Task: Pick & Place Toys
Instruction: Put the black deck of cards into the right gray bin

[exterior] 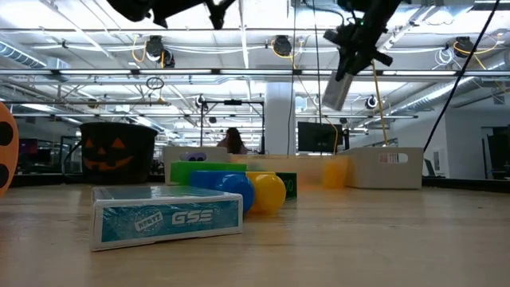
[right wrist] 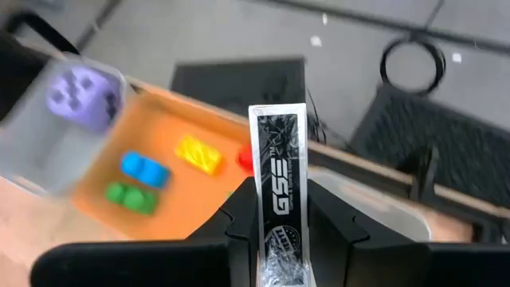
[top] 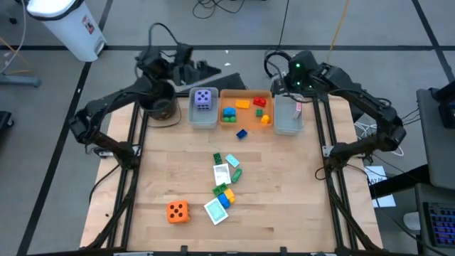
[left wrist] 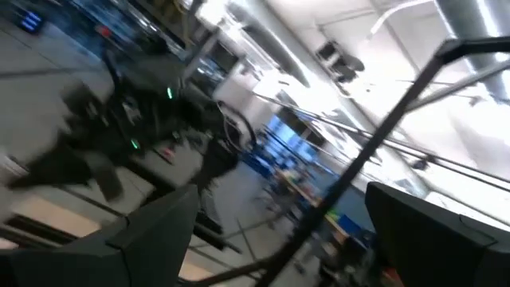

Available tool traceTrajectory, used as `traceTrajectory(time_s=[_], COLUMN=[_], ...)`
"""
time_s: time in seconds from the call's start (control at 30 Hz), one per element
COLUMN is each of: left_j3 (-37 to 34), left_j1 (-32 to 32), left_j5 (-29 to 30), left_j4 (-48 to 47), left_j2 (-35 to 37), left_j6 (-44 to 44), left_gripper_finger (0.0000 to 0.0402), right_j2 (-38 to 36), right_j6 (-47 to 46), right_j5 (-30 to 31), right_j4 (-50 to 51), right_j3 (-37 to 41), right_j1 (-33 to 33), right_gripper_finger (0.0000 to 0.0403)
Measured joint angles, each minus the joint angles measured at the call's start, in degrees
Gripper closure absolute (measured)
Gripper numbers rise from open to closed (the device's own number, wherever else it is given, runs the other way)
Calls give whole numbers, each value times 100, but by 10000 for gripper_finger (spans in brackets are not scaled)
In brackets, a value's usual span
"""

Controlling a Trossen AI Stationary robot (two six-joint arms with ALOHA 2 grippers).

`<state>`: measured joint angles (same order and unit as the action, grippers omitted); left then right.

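1. The right gripper is pinched on a black card pack marked "GSE", held upright between its fingers
2. Below the right gripper lies the right-hand grey bin; to its left, the orange bin holds coloured bricks
3. Farther left, the purple die sits in another grey bin
4. The left gripper moves wide open and empty behind the black pot
5. Well nearer the front edge lie the orange die, teal cards and loose bricks

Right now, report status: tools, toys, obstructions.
Right tool shut on black card pack, above right grey bin. Left tool open, moving behind black pot. No obstruction seen.
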<state>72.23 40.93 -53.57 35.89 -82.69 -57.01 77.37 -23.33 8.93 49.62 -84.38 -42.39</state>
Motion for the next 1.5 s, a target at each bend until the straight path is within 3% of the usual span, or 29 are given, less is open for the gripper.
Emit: traceTrajectory(time_s=[0.3, 0.7, 1.1, 1.5], left_j3=[1, 2, 2, 2], left_j1=[791, 1193, 1193, 1193], left_j5=[-35, -39, -52, -52], left_j4=[-1687, -3775, -4049, -4047], left_j2=[616, 700, 701, 701], left_j6=[1045, 2370, 2673, 2584], left_gripper_finger=[34, 34, 34, 34], right_j2=[475, 1084, 1326, 1302], right_j6=[-717, -1585, -1849, -2229], right_j5=[49, 184, 328, 289], right_j4=[746, 1024, 1364, 818], right_j3=[0, 0, 19, 1070], right_j1=[-137, -142, -127, -156], right_gripper_finger=[348, 348, 348, 348])
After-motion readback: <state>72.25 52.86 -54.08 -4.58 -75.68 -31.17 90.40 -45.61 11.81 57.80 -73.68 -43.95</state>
